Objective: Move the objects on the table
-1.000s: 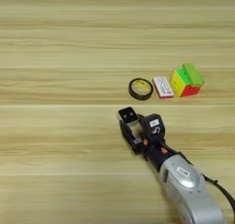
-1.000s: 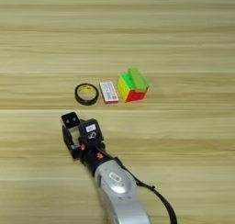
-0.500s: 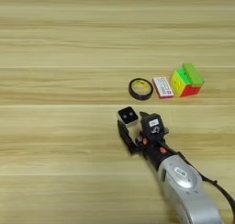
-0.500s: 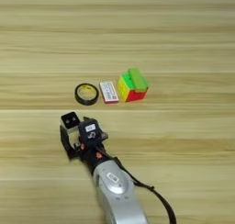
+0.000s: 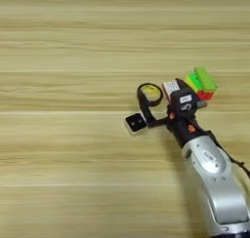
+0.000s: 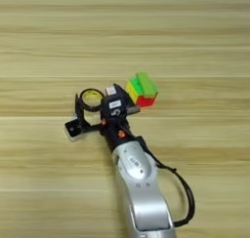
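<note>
One right gripper (image 5: 145, 108) in view, silver forearm (image 5: 212, 178) coming up from the bottom-right corner across the table (image 5: 63, 51). Black fingers (image 5: 144, 103) point left, one curving past the tape ring; they're spread wide, but I can't tell from here whether they actually have anything.

Object count, one of each, five total:
- 1 white cube with black two-dot top (image 5: 135, 123), just below-left of the fingertips, touching or nearly touching the left finger. Sits slightly rotated on the wood.
- 1 black-yellow tape ring (image 5: 151, 93), right at the fingertips, just above them; the left finger overlaps its left rim. Can't say if it's contact or just overlap in view.
- 1 white-red flat box (image 5: 170, 88), immediately right of the ring, partly hidden behind the gripper body.
- 1 multicoloured puzzle cube (image 5: 197, 87), right of the box, up-right of the gripper wrist, close beside it.
- 1 bright green bar (image 5: 205, 78), lying on top of the puzzle cube.

Ring, box and puzzle cube form a tight row just beyond the gripper; the white cube sits apart, on the near side of that row.
</note>
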You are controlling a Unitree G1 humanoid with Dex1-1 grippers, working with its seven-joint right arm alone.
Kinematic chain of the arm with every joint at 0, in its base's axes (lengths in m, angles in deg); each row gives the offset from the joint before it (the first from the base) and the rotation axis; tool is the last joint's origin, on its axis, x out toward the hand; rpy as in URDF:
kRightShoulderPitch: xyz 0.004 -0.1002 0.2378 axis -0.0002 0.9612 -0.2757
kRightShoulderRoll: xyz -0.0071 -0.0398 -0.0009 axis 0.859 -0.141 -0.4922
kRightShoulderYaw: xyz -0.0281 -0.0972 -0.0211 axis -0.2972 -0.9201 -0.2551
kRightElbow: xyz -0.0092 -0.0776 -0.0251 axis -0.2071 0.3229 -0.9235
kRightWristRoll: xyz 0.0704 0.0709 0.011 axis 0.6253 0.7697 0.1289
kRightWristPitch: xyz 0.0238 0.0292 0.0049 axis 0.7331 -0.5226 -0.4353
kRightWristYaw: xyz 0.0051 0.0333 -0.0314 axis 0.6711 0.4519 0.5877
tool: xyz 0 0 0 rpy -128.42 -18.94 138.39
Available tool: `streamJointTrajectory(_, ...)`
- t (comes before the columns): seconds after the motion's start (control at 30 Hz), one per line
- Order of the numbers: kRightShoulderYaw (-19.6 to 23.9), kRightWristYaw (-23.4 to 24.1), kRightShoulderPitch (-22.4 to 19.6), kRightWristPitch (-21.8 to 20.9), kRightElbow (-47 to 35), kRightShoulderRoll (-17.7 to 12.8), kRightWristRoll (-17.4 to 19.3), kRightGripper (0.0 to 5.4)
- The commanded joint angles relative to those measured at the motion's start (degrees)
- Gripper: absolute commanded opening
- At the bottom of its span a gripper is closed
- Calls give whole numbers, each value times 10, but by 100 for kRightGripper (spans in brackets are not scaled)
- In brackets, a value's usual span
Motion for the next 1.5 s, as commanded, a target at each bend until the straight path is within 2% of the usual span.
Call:
streamJointTrajectory(0.03,61,26,-68,-18,-1,-22,12,538)
streamJointTrajectory(0.33,125,40,-151,-38,128,-55,25,538)
streamJointTrajectory(0.57,156,36,-186,-72,227,-73,42,538)
streamJointTrajectory(1.03,172,28,-208,-105,308,-88,59,538)
streamJointTrajectory(1.43,169,19,-208,-112,313,-88,66,538)
streamJointTrajectory(1.5,170,17,-209,-113,313,-88,66,517)
